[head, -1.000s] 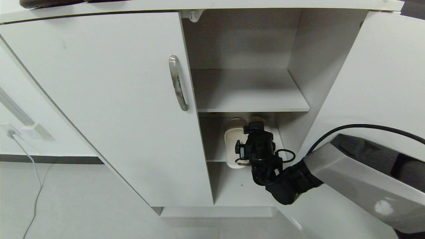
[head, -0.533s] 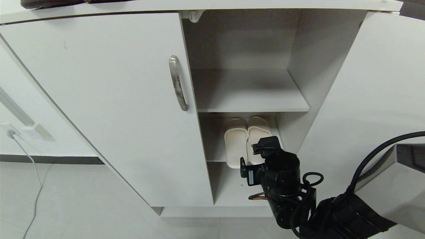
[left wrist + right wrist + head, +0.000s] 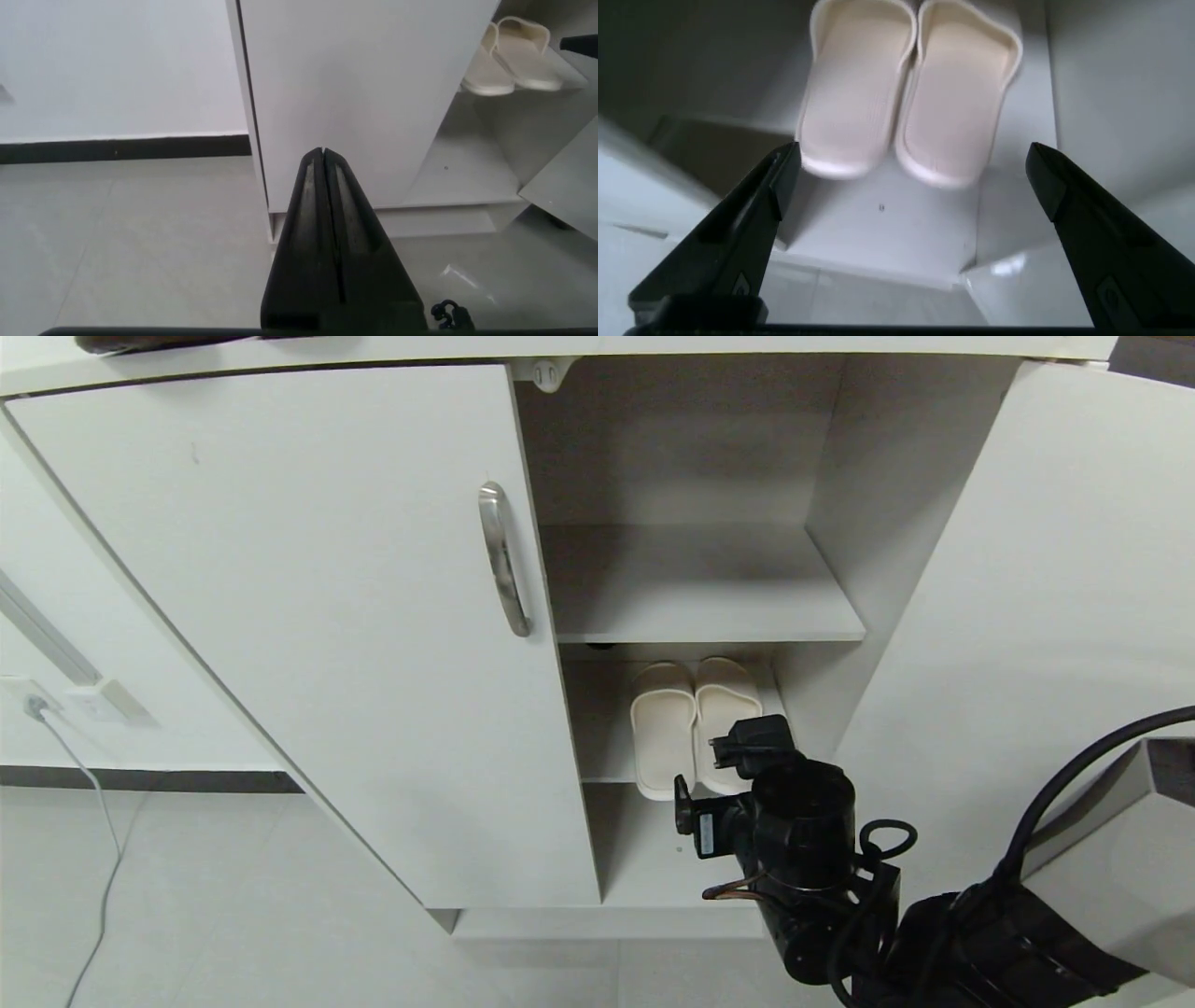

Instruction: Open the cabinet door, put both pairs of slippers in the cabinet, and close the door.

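Pair of cream slippers [image 3: 695, 723] sits on lower cabinet shelf [image 3: 602, 737]; right gripper [image 3: 913, 157] jaws wide, empty; left gripper [image 3: 321, 159] jaws pressed together.

A: Where's that cream pair of slippers [image 3: 910, 89]?
B: Side by side inside the white cabinet [image 3: 1102, 103]. The end effector [image 3: 912, 159] hangs before them, fingers [image 3: 738, 233] spread wide, touching neither.

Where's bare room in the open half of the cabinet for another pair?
The upper shelf is bare wall to wall. The cabinet floor below the middle shelf is bare too. That shelf is crowded: the cream slippers take most of its width, and the right gripper hangs before it.
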{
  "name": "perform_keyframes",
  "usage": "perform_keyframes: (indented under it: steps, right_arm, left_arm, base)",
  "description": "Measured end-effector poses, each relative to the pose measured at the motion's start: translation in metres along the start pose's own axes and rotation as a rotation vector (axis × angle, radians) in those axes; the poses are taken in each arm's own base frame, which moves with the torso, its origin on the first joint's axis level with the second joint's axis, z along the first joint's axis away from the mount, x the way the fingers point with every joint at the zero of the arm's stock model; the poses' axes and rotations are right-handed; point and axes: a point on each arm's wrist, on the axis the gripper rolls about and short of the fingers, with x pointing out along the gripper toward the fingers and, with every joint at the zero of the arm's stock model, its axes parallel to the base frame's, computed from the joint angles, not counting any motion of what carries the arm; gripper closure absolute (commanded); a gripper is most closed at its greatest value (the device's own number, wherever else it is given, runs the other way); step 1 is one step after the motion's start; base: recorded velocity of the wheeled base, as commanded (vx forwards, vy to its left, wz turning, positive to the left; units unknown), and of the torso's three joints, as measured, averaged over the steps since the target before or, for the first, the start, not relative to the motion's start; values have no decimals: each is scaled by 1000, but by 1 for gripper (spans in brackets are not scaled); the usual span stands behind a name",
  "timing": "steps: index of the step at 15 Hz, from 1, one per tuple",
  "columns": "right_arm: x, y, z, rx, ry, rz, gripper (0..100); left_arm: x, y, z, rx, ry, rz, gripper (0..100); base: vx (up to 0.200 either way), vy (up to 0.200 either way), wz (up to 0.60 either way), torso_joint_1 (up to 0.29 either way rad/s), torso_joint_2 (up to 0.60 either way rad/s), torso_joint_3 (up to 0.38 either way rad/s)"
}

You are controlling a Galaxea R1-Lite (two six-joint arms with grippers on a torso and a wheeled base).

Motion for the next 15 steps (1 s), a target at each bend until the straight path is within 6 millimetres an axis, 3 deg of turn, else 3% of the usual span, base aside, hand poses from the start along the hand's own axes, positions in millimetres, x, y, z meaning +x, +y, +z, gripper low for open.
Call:
perform_keyframes:
  steps: [15]
  right_arm:
    - [-5,-1,0,8,-19,5,0]
  left_arm:
    - [0,0,0,-11,0,3,100]
  base:
    - [0,0,0,0,0,0]
